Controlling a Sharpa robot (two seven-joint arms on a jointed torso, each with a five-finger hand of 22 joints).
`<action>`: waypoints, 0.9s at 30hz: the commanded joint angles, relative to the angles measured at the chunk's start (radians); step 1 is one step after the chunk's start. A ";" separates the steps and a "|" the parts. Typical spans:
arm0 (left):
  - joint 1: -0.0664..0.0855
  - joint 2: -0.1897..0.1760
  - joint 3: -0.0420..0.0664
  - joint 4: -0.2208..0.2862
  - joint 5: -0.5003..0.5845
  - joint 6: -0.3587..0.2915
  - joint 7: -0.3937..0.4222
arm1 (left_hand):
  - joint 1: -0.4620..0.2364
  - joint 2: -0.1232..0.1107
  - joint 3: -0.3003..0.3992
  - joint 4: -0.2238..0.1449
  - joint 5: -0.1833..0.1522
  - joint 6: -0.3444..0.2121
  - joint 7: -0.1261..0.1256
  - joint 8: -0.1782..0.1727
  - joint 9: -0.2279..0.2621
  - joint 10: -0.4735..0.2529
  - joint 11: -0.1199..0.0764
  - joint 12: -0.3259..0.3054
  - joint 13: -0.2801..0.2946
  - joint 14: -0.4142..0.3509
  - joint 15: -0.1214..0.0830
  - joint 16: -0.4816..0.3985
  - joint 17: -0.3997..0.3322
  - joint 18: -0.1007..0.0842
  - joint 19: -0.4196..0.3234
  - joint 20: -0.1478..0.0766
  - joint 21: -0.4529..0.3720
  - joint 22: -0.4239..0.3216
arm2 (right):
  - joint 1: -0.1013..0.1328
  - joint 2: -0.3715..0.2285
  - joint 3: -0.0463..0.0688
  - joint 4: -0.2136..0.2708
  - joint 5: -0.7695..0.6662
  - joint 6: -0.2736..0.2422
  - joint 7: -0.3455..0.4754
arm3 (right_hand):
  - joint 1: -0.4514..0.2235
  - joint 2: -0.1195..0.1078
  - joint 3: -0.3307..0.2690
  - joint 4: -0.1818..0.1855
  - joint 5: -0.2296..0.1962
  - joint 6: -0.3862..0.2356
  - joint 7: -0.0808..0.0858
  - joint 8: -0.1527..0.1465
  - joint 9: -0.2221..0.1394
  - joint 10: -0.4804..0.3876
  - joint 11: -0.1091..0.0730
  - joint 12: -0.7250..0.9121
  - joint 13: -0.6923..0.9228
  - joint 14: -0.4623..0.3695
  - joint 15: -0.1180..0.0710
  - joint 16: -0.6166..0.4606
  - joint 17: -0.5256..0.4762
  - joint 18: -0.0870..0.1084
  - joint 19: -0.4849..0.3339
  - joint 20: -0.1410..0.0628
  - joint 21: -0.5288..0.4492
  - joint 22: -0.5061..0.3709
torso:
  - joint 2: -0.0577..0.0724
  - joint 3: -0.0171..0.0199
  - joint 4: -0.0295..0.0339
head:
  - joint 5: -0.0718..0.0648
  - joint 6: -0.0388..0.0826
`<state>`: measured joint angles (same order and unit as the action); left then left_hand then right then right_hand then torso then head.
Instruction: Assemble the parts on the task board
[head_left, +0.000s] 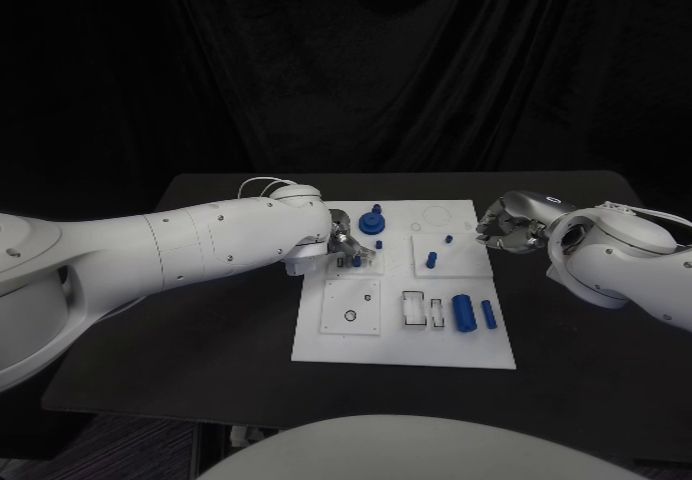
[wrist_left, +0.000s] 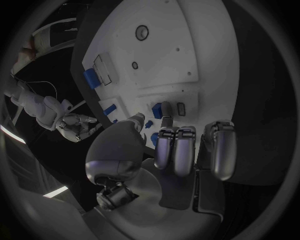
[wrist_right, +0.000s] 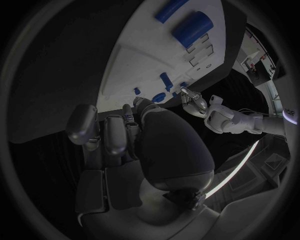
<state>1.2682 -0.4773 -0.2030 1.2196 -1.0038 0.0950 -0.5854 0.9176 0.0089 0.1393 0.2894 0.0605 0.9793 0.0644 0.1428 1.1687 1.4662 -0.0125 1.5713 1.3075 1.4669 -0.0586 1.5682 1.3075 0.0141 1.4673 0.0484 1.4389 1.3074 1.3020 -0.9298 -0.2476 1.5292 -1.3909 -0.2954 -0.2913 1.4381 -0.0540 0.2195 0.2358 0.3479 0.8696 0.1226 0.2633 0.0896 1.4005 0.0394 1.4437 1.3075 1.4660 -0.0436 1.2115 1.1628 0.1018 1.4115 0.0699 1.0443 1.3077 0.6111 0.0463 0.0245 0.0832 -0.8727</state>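
The white task board (head_left: 404, 340) lies mid-table. My left hand (head_left: 342, 245) hovers over its left-middle plate, where a small blue part (head_left: 356, 262) stands. In the left wrist view a fingertip (wrist_left: 166, 120) hovers above that part (wrist_left: 157, 110), the thumb a little apart; a grip cannot be made out. My right hand (head_left: 508, 225) floats off the board's right edge with fingers curled in and nothing seen in it. A blue knob (head_left: 372, 222) and blue pegs (head_left: 431, 260) stand on the far half. A thick blue cylinder (head_left: 463, 312) and a slim one (head_left: 489, 314) lie at the near right.
Empty slots (head_left: 415, 308) and a plate with a round hole (head_left: 351, 316) take up the board's near half. The black table (head_left: 216, 340) extends on both sides, with its edges close to the left arm's elbow and behind the right hand.
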 joint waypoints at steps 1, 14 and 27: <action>-0.013 -0.001 -0.008 -0.001 0.006 0.028 -0.005 | -0.010 0.000 -0.009 0.001 -0.003 0.005 0.001 -0.002 0.000 0.105 0.008 -0.001 0.263 0.104 0.004 0.003 0.263 0.020 0.026 0.009 -0.007 0.218 | -0.002 -0.002 0.001 0.002 0.000 0.010 -0.018 | -0.005 0.002 0.006 -0.002 0.005 0.007 0.002 0.004 -0.001 -0.008 -0.002 -0.003 0.044 0.015 0.006 -0.005 -0.002 0.007 -0.006 -0.003 -0.002 0.035 | 0.000 0.0002 0.0001 | 0.001 0.000; -0.012 -0.063 -0.007 0.082 -0.090 -0.145 0.089 | 0.031 0.041 -0.070 -0.008 0.073 0.043 -0.019 0.045 0.040 0.105 -0.008 -0.001 0.263 0.104 -0.011 0.003 0.263 0.012 0.048 -0.003 0.029 0.230 | -0.002 -0.011 0.001 0.006 0.000 -0.002 -0.009 | -0.005 0.002 0.006 -0.002 0.005 0.007 0.002 0.004 -0.001 -0.008 -0.002 -0.003 0.044 0.015 0.006 -0.005 -0.002 0.007 -0.006 -0.003 -0.002 0.035 | 0.000 -0.0001 0.0006 | -0.002 0.000; 0.070 -0.165 0.002 0.159 -0.130 -0.240 0.134 | 0.174 0.049 -0.100 -0.022 0.130 0.025 -0.028 0.095 0.111 0.105 -0.018 -0.001 0.263 0.104 -0.018 0.003 0.263 0.009 0.055 -0.012 0.041 0.233 | -0.002 -0.020 0.001 0.007 0.010 -0.081 0.044 | -0.013 0.000 0.005 0.003 0.005 0.018 -0.001 0.010 0.000 -0.005 -0.003 -0.001 0.047 0.015 0.005 -0.003 0.000 0.007 -0.005 -0.003 -0.001 0.036 | -0.001 -0.0022 -0.0007 | 0.001 0.000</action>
<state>1.3289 -0.6400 -0.2024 1.3757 -1.1100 -0.0902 -0.4956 1.0786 0.0580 0.0429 0.2676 0.1875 1.0112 0.0391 0.2334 1.2780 1.4633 -0.0230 1.5713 1.3075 1.4634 -0.0698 1.5682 1.3074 0.0141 1.4670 0.0411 1.4774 1.3074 1.3020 -0.9494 -0.2476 1.5357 -1.3853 -0.3276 -0.2726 1.4381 -0.0540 0.2195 0.2358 0.3479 0.8805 0.1226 0.2680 0.0889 1.4005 0.0394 1.4437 1.3074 1.4660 -0.0436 1.2115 1.1616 0.1018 1.4115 0.0698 1.0443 1.3074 0.6113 0.0448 0.0240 0.0844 -0.8727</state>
